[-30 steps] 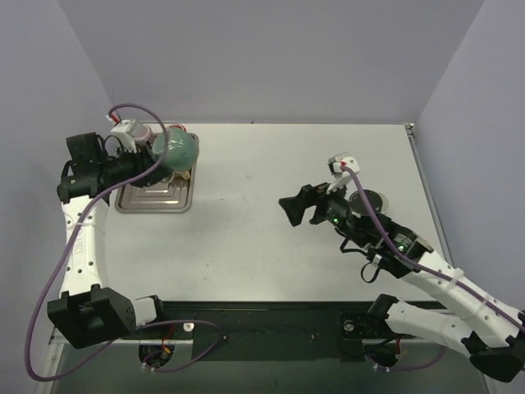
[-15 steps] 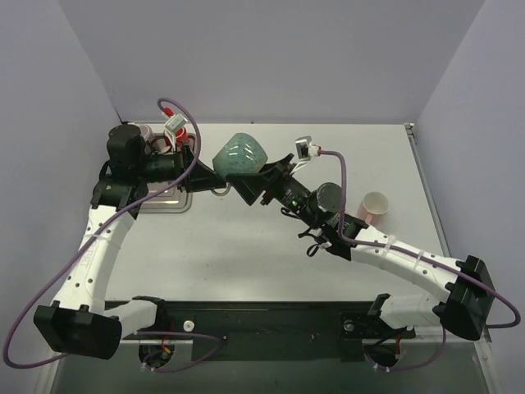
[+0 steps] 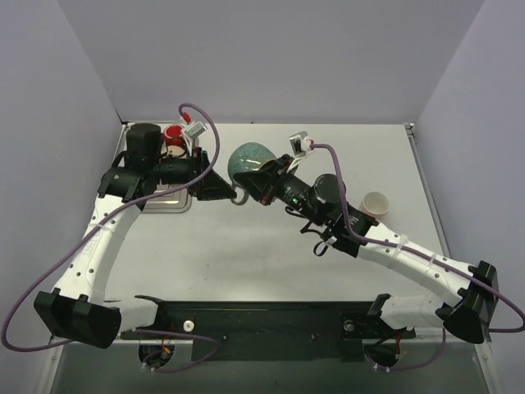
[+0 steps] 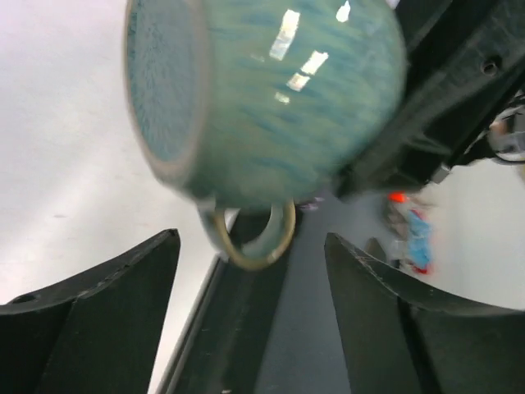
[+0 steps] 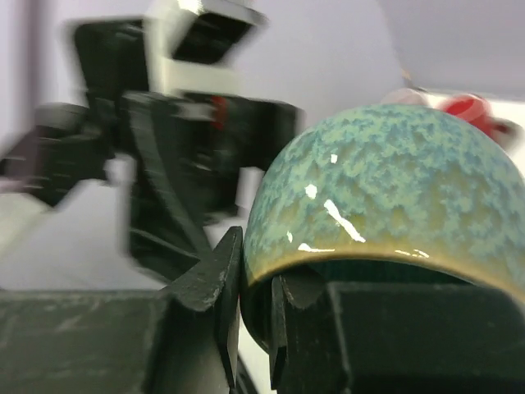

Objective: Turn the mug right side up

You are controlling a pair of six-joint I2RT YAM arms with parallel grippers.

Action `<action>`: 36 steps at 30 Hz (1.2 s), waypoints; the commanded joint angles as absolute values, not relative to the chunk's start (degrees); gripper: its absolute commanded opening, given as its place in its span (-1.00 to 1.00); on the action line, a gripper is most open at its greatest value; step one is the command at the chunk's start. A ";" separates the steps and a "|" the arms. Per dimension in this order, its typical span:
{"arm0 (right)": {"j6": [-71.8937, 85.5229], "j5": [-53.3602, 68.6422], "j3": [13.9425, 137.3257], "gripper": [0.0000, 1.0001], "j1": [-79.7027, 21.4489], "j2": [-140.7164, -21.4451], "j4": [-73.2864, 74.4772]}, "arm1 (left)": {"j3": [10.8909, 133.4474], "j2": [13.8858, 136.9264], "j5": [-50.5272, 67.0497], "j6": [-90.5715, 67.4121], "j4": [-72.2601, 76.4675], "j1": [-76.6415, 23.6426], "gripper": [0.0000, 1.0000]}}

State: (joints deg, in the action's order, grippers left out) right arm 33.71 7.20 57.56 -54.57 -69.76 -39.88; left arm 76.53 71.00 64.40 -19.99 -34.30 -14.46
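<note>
The mug [image 3: 248,158] is glazed blue-green and hangs in the air over the back middle of the table, tilted on its side. My right gripper [image 3: 262,179] is shut on its rim. In the right wrist view one finger presses the outside of the mug [image 5: 385,180] and the other sits inside the mouth, the right gripper [image 5: 256,264] pinching the wall. My left gripper [image 3: 216,187] stands open just left of the mug, apart from it. In the left wrist view the mug [image 4: 262,98] fills the top, with its handle [image 4: 251,244] hanging ahead of the open left gripper [image 4: 253,287].
A metal tray [image 3: 156,202] lies at the back left under the left arm, with a red-and-white item [image 3: 174,135] in the back of it. A pale pink cup [image 3: 376,203] stands at the right, close to the right forearm. Walls close in the table on three sides.
The left arm carried the mug from over the tray toward the middle. The right gripper reached in and shut on the rim, then the left gripper opened and let go.
</note>
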 commanded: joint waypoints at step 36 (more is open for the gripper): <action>18.11 4.05 71.19 0.00 -17.31 -95.02 27.86 | 67.93 98.69 -13.89 -10.46 -2.81 -5.62 0.89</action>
State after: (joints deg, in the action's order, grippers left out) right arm 18.57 7.64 69.67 -16.64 -99.96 25.45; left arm 62.78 95.96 -12.93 -8.45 -6.55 -5.10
